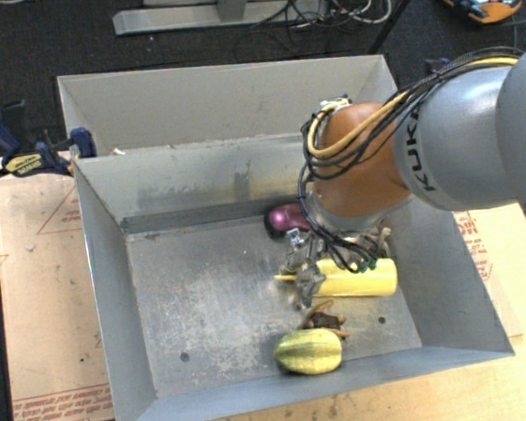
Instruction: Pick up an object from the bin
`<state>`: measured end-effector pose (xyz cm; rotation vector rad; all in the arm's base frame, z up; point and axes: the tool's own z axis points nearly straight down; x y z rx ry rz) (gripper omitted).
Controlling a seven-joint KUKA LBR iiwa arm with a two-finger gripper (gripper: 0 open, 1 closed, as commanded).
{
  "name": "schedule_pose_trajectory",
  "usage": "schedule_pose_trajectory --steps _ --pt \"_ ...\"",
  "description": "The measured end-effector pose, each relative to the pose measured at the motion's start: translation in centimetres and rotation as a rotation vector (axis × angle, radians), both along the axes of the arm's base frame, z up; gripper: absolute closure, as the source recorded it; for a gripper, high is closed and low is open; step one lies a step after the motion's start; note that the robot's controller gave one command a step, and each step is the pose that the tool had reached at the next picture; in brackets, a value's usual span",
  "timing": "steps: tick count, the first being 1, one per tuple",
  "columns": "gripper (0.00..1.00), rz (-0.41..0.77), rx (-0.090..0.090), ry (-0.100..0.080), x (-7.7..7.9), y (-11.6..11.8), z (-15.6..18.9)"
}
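We log the grasp step: gripper (302, 268) low in the bin (196, 288), right of centre, at the left end of the yellow bar (361, 282); spread or pinched, we cannot tell; next calls for a sure grip, then a straight lift.

Grey KUKA arm (481, 133), orange wrist cover (356, 161), yellow-black cables (393, 110)

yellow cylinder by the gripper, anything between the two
Nothing visible does: the gripper is at one end of the yellow cylinder. The purple rounded thing lies by the back wall of the bin, the yellow-green squash by the front.
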<state>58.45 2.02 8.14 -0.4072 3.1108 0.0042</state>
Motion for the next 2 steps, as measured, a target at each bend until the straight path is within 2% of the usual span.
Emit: schedule_pose_trajectory --steps 1,2 --pt "1.00 0.000 0.000 0.000 0.0 0.0 0.0" --pt "1.00 -0.021 -0.002 -0.002 0.3 0.5 14.0"
